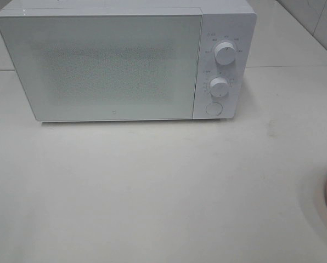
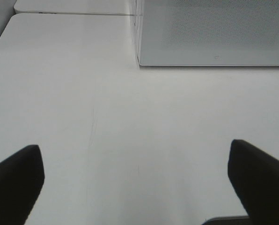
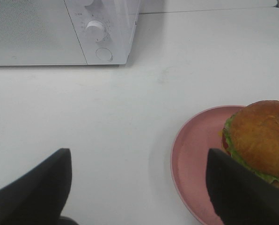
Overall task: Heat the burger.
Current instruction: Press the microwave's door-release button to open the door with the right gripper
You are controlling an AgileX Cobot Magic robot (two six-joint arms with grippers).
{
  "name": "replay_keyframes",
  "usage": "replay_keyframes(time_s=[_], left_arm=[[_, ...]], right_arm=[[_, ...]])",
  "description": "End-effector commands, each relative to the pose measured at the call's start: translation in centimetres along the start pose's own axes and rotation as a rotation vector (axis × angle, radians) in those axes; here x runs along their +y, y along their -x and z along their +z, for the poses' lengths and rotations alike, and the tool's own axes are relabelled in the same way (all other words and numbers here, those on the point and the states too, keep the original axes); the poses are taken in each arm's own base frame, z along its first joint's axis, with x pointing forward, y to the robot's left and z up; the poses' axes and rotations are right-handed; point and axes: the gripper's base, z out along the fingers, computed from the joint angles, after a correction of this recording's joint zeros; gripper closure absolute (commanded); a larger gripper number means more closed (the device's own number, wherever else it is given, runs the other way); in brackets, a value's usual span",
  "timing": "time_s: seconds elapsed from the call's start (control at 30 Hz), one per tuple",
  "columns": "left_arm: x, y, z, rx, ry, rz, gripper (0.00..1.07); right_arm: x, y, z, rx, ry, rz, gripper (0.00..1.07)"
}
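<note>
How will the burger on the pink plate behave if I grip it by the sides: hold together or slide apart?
The burger is probably soft, and its rounded bun likely compresses. Its stacked layers, with lettuce showing, may shear apart. A push might skid it across the smooth plate.

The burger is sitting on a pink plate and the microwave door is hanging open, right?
Not quite. The microwave door is shut, flush with the front, as the exterior high view shows. The burger does sit on the pink plate, seen in the right wrist view.

Black fingers [image 2: 15,185]: left hand [image 2: 135,152], right hand [image 3: 139,157].
</note>
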Motion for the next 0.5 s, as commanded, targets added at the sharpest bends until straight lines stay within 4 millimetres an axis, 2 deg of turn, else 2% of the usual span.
replay_keyframes(time_s=[0.03, 0.5], left_arm=[[-0.03, -0.05, -0.30, -0.036, -0.003, -0.004, 0.06], [-0.03, -0.05, -0.30, -0.036, -0.003, -0.004, 0.06]], right_arm=[[0.05, -0.14, -0.21, -0.034, 0.008, 0.001, 0.31], [0.06, -0.10, -0.24, -0.038, 0.008, 0.002, 0.31]])
